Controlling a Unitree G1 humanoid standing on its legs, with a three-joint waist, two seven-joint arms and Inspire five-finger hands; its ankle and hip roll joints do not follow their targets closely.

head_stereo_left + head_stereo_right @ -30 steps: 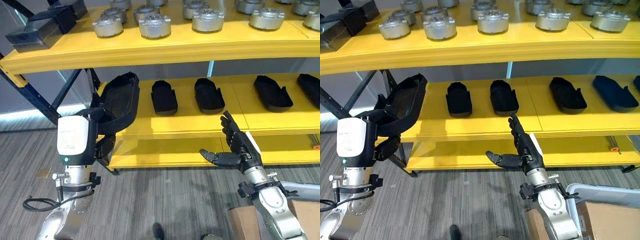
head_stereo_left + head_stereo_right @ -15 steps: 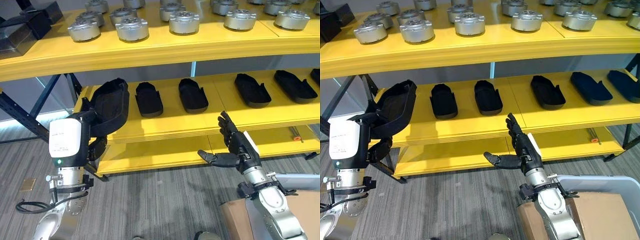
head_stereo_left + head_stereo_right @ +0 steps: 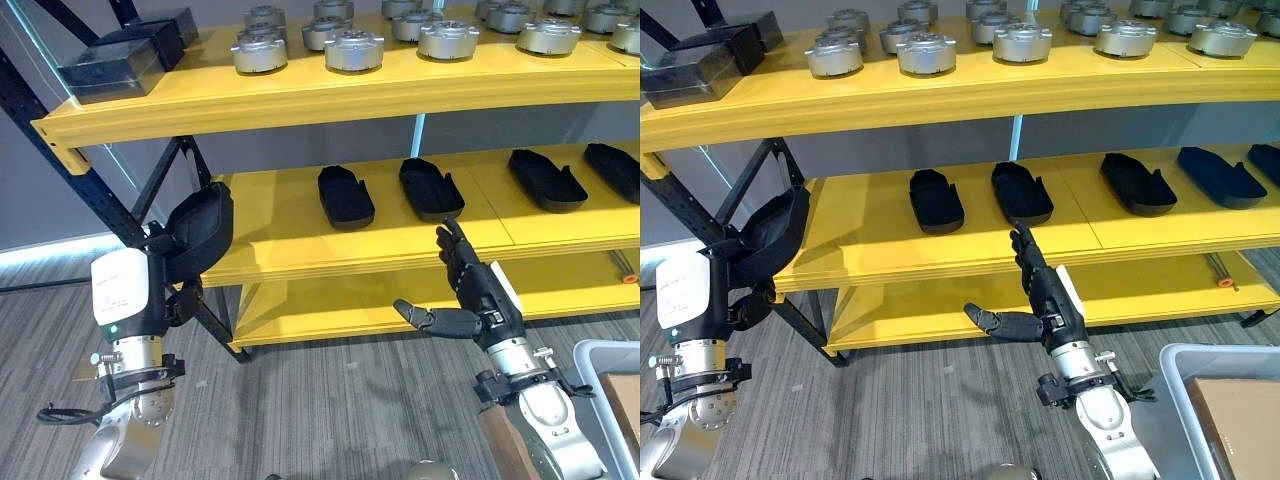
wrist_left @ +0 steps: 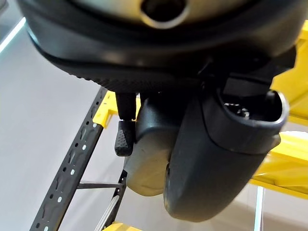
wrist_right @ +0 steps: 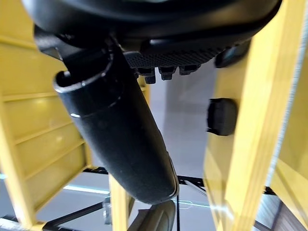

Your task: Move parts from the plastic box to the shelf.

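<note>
Shelf (image 3: 330,250): boards bright yellow throughout, on a dark navy frame (image 3: 60,150) with diagonal braces. Top level, 12 o'clock: round parts (image 3: 354,48) in matte silver-grey metal. Top level, 10 o'clock: rectangular blocks (image 3: 110,65) in glossy black. Middle level, centre to 3 o'clock: elongated shell parts (image 3: 345,195), uniform matte black. Left hand (image 3: 180,300): dark, closed round a further black shell part (image 3: 198,232) of the same finish; a white housing (image 3: 118,290) on its back. Right hand (image 3: 470,295): black, with a white strip along its edge. Floor (image 3: 330,400): grey, wood-grain plank pattern. Plastic box (image 3: 1175,385), 4 o'clock: pale translucent grey rim, brown cardboard (image 3: 1240,415) inside.
</note>
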